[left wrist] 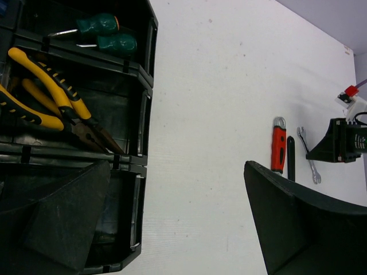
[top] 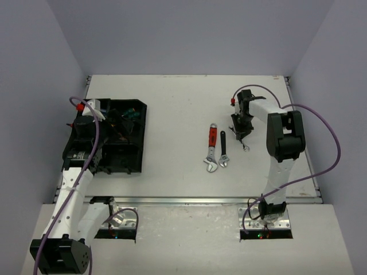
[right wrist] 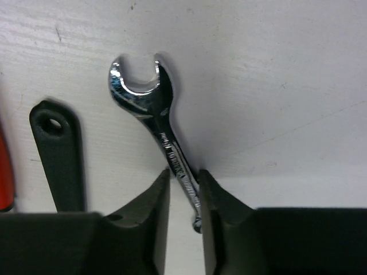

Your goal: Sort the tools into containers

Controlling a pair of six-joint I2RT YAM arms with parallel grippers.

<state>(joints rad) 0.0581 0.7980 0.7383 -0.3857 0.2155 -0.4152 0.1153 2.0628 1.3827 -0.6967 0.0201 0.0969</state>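
"What is the right tool (right wrist: 184, 183) doing over there?"

"It is pinching the small silver wrench (right wrist: 166, 137) around the middle of its shank. The fingers are nearly together and both look to be touching the metal. The wrench is lying flat on the desk (top: 172, 103), far to the right, just beside the black-handled wrench (right wrist: 57, 154) and near the red-handled wrench (top: 211, 143)."

"Is that a good hold?"

"I am doubting it a little. The shank is sitting slanted between the fingers, though the grip is near the middle, so the open head may be wanting to swing down. I would be lifting straight up and slowly, watching for any pivot, and keeping clear of the black handle."

"And then?"

"Carrying it across to the tray (left wrist: 146, 114) on the left, well apart from here. Yellow pliers (left wrist: 51, 97) and green screwdrivers (left wrist: 106, 34) are filling separate sections. Which one is meant for wrenches, I cannot tell."

"And the left tool (left wrist: 176, 166)?"

"It is hanging wide open over the tray's middle, holding nothing."
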